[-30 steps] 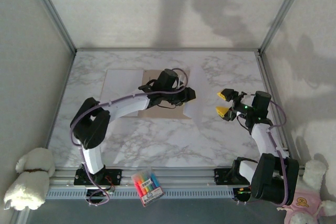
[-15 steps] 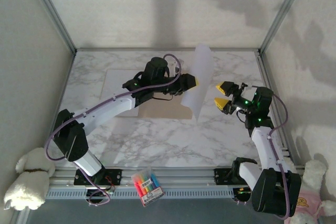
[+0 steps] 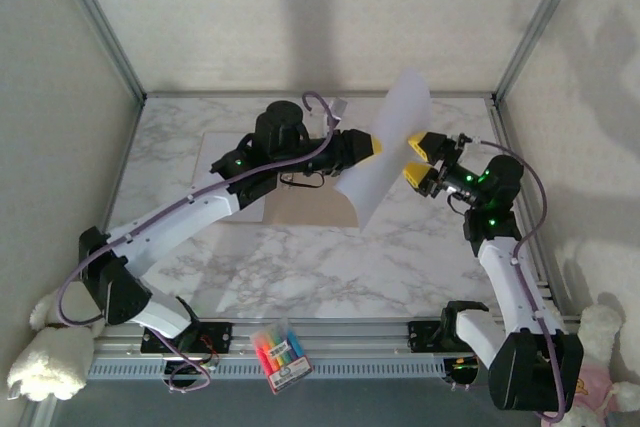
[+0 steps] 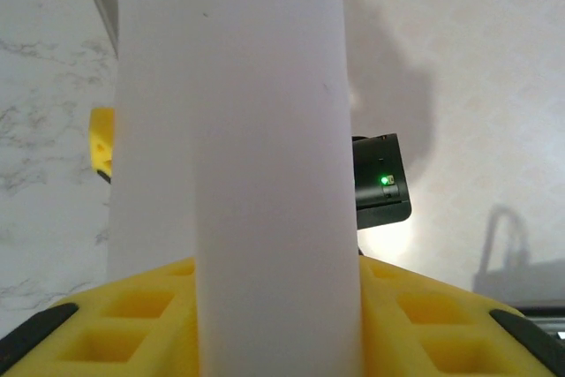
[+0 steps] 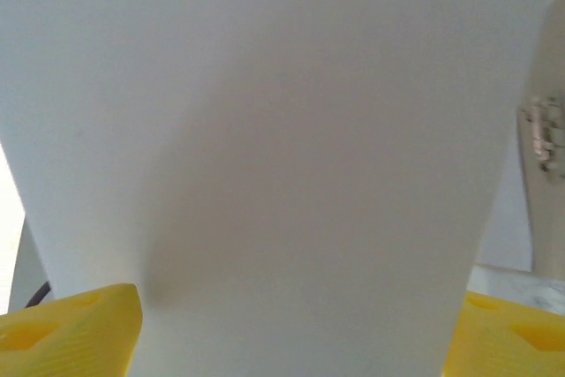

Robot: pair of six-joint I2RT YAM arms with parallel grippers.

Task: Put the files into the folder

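While the left arm reaches across the bench, its jaws are closed narrow on one white sheet and hold it up in the air. The left wrist view shows the paper rising straight out from between the yellow fingers. From above, the sheet stands roughly on edge. Its long axis runs from a high far corner down towards the near left, and the lower end hangs over the right edge of the folder; whether that end touches anything I cannot tell. The folder lies flat on the bench beneath the left wrist, to the left of the raised sheet, and another white sheet lies flat at its left side. The right arm faces the raised sheet from the other side with its jaws spread wide, closed on nothing, their tips just beside the paper's right edge. In the right wrist view the broad face of the paper spans the whole gap between the two yellow fingers. So the sheet lies between the two arms, with the right jaws meeting its face rather than its edge. Whether any of the paper sits inside their gap is not clear. I judge the coming move depends on closing the right jaws on the paper's right side, while the left arm still holds it up.
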